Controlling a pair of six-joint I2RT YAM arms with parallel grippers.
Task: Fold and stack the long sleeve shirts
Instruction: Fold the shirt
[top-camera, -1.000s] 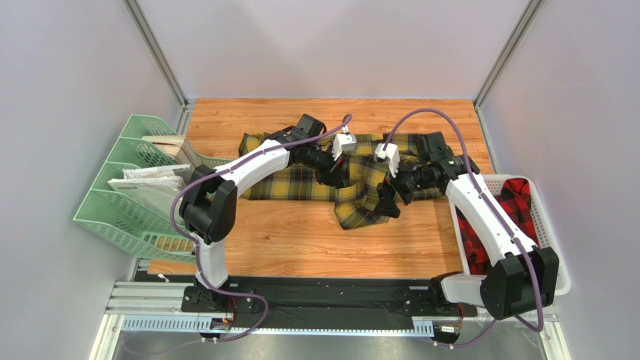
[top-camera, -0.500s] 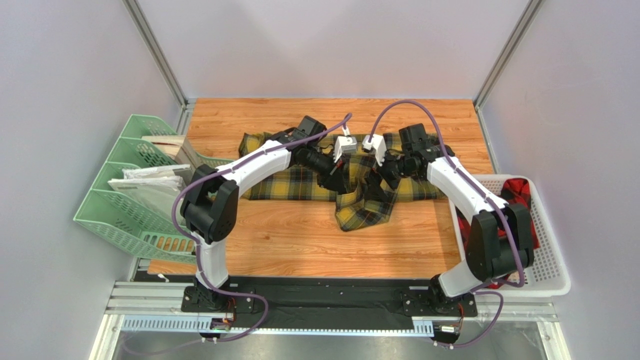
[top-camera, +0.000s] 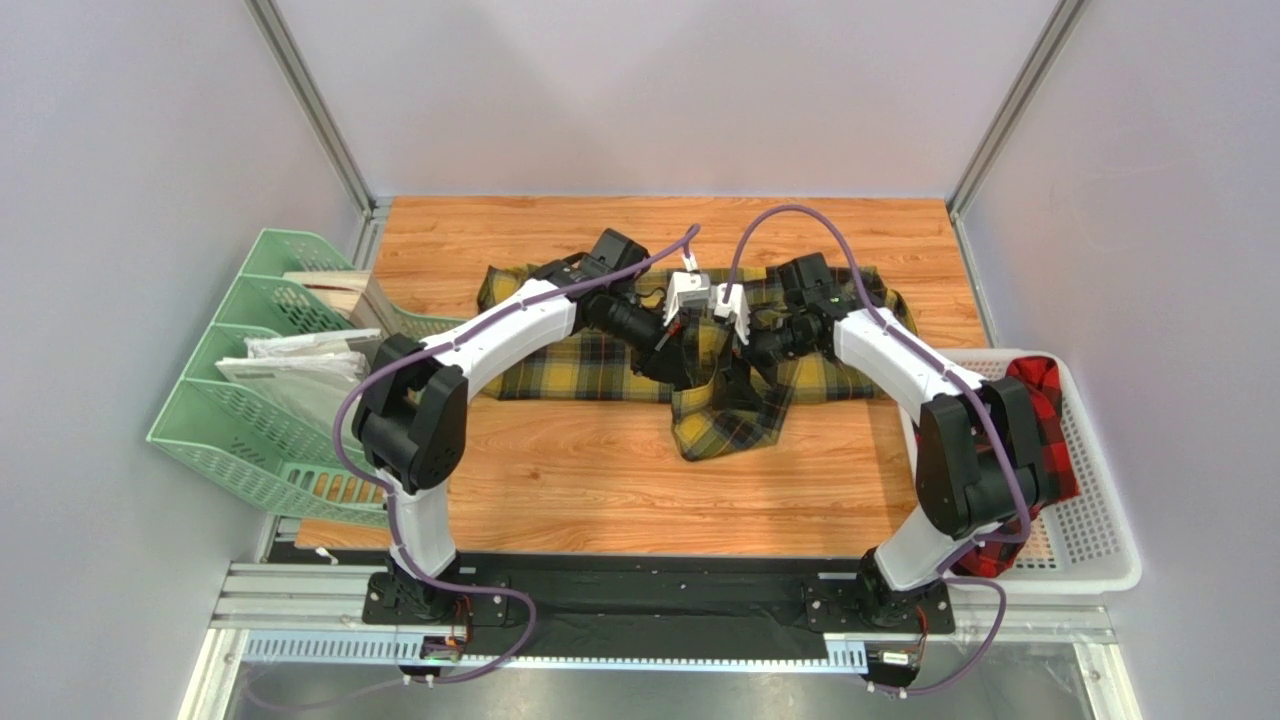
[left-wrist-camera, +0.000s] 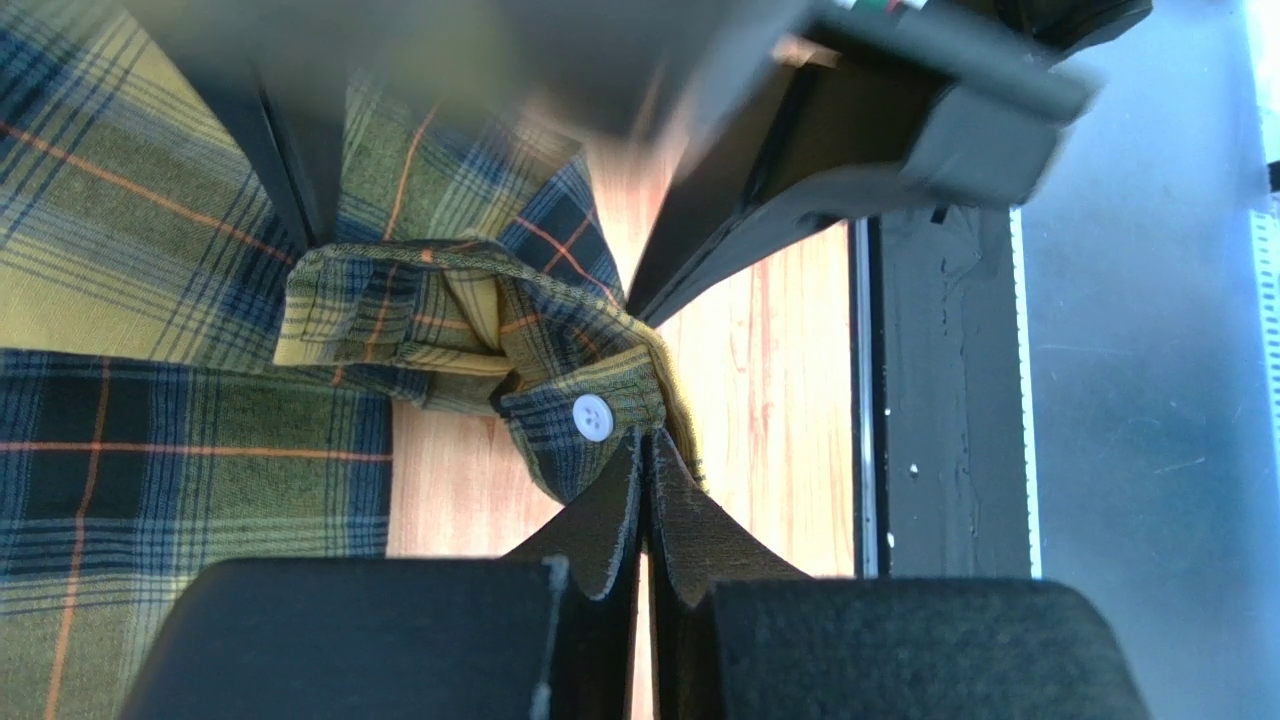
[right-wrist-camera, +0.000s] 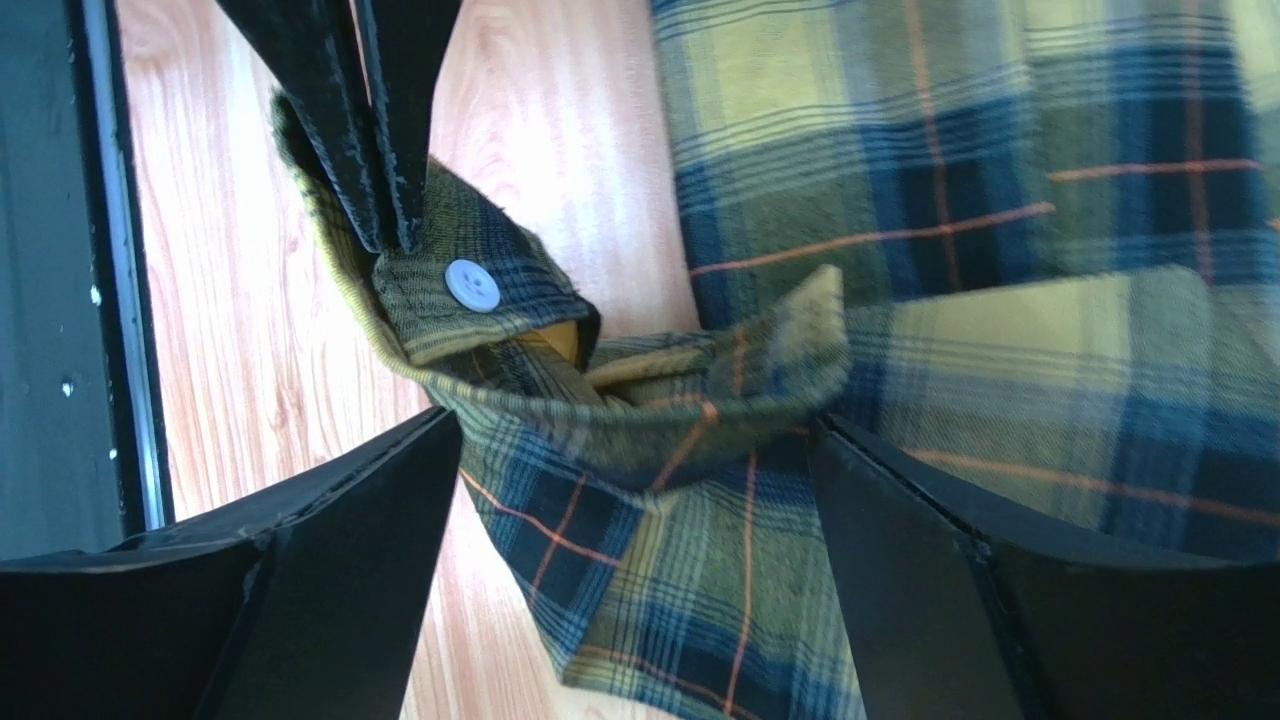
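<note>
Yellow plaid shirt lies spread flat under both tools, one sleeve bunched up between them. Its buttoned cuff sits at the tip of the left gripper, jaws clenched on it. Right gripper is released, jaws wide, straddling the sleeve fold just beside that cuff. Red plaid shirt is in the white basket, off the right arm's outer side.

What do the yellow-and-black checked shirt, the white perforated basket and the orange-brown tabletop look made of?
The yellow-and-black checked shirt: soft woven cloth, probably flannel, matte; it bunches in limp folds, weave visible close up. The white perforated basket: likely moulded plastic, smooth; stiff rim, regular holes. The orange-brown tabletop: wood or wood-look laminate, slight sheen; plank grain lines.
</note>
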